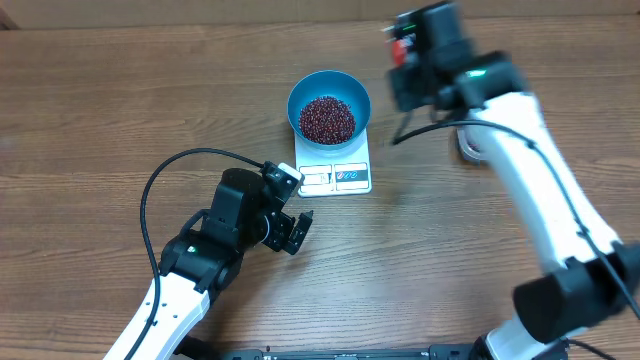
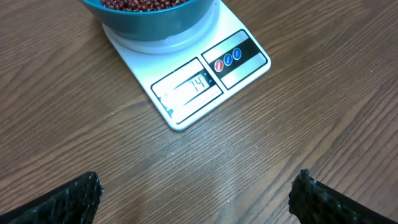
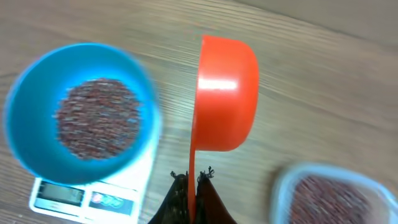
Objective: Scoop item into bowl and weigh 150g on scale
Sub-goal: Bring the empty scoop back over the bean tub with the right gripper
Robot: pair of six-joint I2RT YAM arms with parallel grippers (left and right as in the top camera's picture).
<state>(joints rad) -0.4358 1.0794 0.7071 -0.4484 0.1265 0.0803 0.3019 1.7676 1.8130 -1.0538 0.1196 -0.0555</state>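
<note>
Currently: round blue plastic bowl (image 1: 300, 88) of grainy red-brown beans (image 1: 327, 119) on flat white scale (image 1: 335, 178); right jaws clenching orange scoop (image 3: 227, 93), left jaws released; clear tub (image 3: 329, 168) blurred.

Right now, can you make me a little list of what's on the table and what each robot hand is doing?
bowl: blue, sitting on the scale
beans: dark red, piled in the bowl; more in the clear tub
scale: white, flat, under the bowl
left gripper: jaws wide open, holding nothing, near the scale
right gripper: jaws shut on the handle of the orange scoop
scoop position: between bowl and tub
</note>
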